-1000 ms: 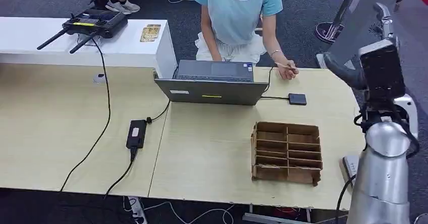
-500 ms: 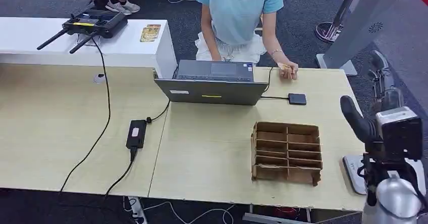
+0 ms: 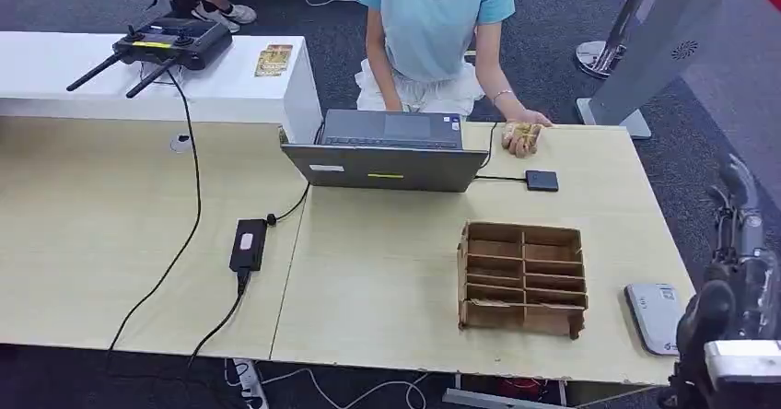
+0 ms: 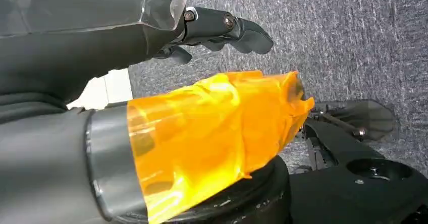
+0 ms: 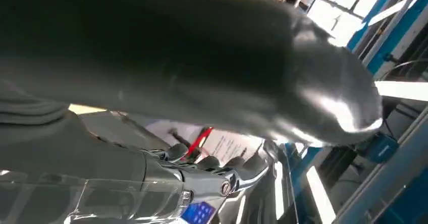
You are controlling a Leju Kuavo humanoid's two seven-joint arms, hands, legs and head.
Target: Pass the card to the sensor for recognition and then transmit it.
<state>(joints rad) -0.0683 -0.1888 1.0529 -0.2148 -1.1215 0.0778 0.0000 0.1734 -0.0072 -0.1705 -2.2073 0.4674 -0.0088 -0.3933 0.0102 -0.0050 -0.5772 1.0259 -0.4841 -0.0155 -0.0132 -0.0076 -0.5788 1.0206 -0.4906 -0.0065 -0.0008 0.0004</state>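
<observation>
The card (image 3: 523, 134), held in a person's hand (image 3: 525, 131) at the tabletop's far edge, looked thin, stiff and light, best pinched by an edge; the right hand (image 3: 737, 243) held nothing, fingers apart, and the left hand's (image 4: 217, 27) fingers stretched out, gripping nothing.

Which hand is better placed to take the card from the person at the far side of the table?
The right hand, probably. It is raised beside the table's right edge, on the side where the person's hand holds the card. The left hand hangs over the carpet. Both hold nothing.

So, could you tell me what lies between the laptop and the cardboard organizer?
In the head view, bare tabletop separates the laptop and the cardboard organizer.
</observation>
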